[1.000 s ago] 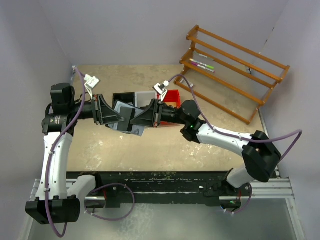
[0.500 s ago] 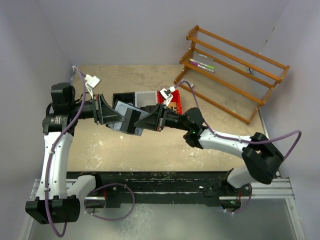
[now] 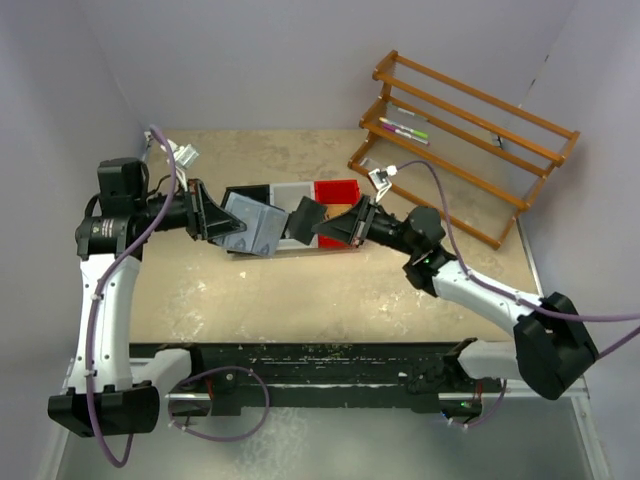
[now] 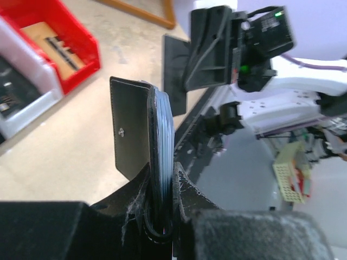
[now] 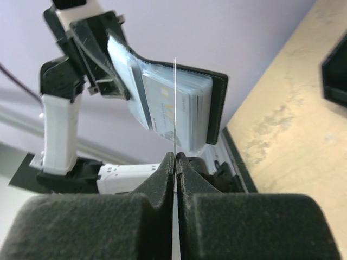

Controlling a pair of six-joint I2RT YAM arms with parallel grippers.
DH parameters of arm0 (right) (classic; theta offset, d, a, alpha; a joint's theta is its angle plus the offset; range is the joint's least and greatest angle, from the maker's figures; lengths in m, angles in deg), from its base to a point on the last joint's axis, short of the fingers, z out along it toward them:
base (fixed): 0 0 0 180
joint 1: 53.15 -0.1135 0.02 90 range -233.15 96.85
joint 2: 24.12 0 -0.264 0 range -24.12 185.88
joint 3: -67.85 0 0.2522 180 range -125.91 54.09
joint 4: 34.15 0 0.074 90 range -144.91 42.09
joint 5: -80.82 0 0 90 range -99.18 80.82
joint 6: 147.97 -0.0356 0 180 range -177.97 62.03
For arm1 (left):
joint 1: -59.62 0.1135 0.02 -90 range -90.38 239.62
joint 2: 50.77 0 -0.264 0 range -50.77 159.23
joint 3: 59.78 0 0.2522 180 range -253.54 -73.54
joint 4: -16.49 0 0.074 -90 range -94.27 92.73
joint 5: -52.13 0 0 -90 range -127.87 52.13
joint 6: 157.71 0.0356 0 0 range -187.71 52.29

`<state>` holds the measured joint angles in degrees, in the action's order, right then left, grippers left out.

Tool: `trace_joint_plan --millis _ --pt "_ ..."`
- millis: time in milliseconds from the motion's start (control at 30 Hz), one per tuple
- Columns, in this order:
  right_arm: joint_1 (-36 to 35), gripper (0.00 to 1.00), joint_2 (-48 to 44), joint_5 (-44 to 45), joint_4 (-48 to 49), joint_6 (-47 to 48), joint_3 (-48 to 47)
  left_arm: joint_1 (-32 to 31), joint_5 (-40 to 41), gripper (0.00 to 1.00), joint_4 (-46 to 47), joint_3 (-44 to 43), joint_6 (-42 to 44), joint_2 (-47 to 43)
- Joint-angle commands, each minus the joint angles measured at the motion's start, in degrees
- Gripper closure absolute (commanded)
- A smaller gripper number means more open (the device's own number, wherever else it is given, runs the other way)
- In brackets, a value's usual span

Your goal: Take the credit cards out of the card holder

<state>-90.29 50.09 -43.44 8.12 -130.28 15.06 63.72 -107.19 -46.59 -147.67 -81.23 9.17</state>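
My left gripper (image 3: 208,215) is shut on the black card holder (image 3: 262,232) and holds it open above the table. Several grey-blue credit cards (image 3: 245,218) sit fanned in it. In the left wrist view the holder's flap with its round snap (image 4: 129,132) stands upright beside the card stack (image 4: 164,135), clamped in my left gripper (image 4: 162,197). My right gripper (image 3: 332,227) is shut on one thin flat card (image 3: 304,218), dark from above, held clear to the right of the holder. In the right wrist view this card (image 5: 175,103) shows edge-on above my right gripper (image 5: 175,158), with the holder (image 5: 217,108) behind it.
Joined black, white and red trays (image 3: 337,190) lie on the table behind the two grippers; the red tray also shows in the left wrist view (image 4: 59,40). A wooden rack (image 3: 470,130) with pens stands at the back right. Grey walls enclose the table.
My right gripper has drawn back to the right from the holder, taking the one dark card out with it. My left gripper, still holding the holder, has shifted slightly toward the back of the table.
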Motion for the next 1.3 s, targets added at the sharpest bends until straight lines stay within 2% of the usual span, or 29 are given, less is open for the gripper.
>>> trace_joint_plan --millis 0,100,200,333,767,1067,1267 --pt "4.2 1.00 -2.3 -2.3 -17.3 8.8 -4.8 -0.1 10.8 0.91 -6.9 -3.5 11.2 1.4" --pt "6.0 1.00 0.4 -0.4 -29.5 15.2 -10.1 -0.1 15.7 0.92 -7.1 -3.5 12.9 1.1" --pt "6.3 1.00 5.9 4.1 -43.8 23.5 -17.6 -0.1 17.1 0.92 -8.6 -3.7 14.7 0.7" --pt "6.4 1.00 15.7 6.6 -52.1 29.6 -27.1 -0.1 16.6 0.92 -10.9 -4.4 17.3 0.2" --pt "2.9 1.00 39.5 16.3 -62.3 35.0 -49.7 -0.1 10.9 0.93 -15.1 -5.9 19.7 -1.3" --pt "-0.2 1.00 45.5 21.4 -67.0 36.1 -56.7 -0.1 9.2 0.94 -15.3 -5.9 19.5 -2.6" --pt "-0.6 0.83 43.5 23.5 -70.3 36.9 -56.8 -0.1 8.1 0.94 -15.6 -5.9 20.0 -2.3"
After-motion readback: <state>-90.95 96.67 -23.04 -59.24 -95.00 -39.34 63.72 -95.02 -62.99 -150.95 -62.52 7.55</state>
